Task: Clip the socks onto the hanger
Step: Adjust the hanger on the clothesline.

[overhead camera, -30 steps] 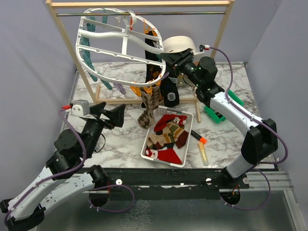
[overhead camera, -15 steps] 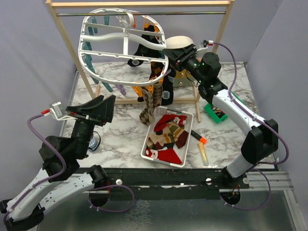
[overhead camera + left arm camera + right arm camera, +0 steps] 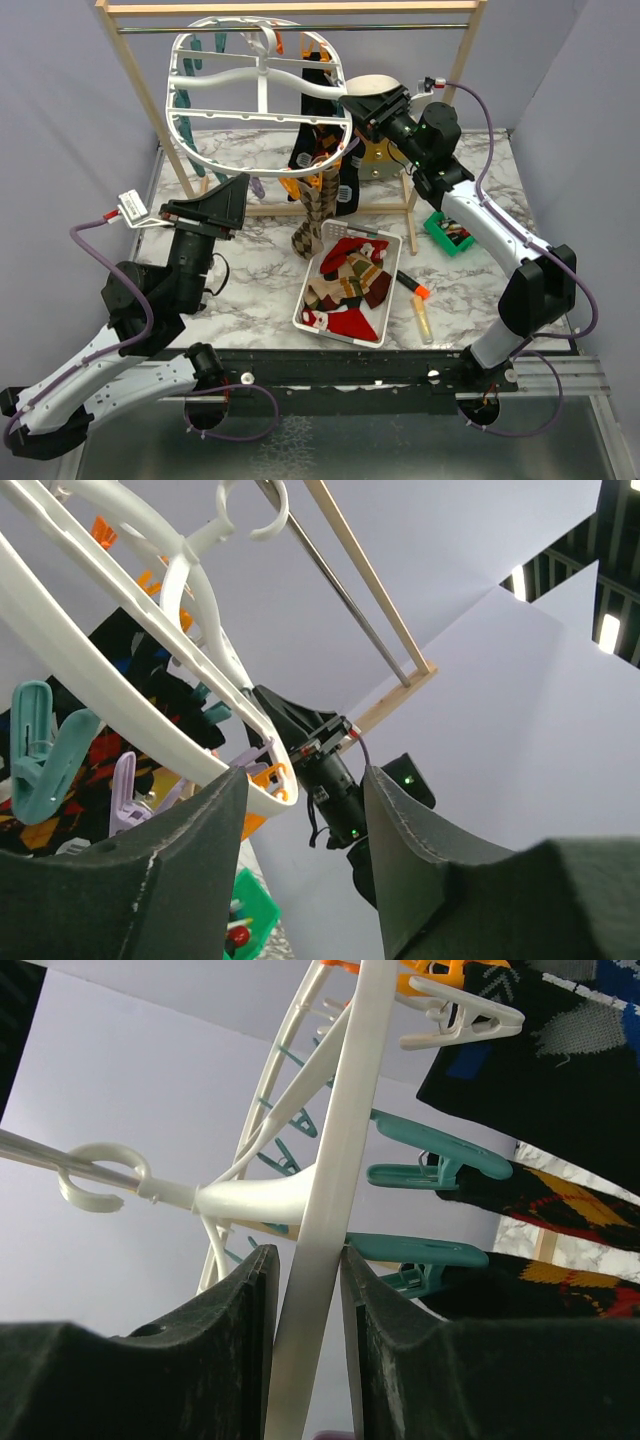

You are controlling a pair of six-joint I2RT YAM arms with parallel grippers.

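left hand (image 3: pixel 232 195): raised below the hanger (image 3: pixel 262 90), fingers apart, nothing gripped
socks (image 3: pixel 312 215): several clipped under the hanger's right side; others piled in a tray (image 3: pixel 304 316) below it on the tabletop (image 3: pixel 250 270)
right hand (image 3: pixel 353 105): clamped on the hanger's right rim

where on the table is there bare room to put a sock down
Bare marble lies left of the tray, between it and the left arm, and at the near right, between the marker and the right arm. It is crowded at centre back, where socks dangle from the hanger, and by the green box.
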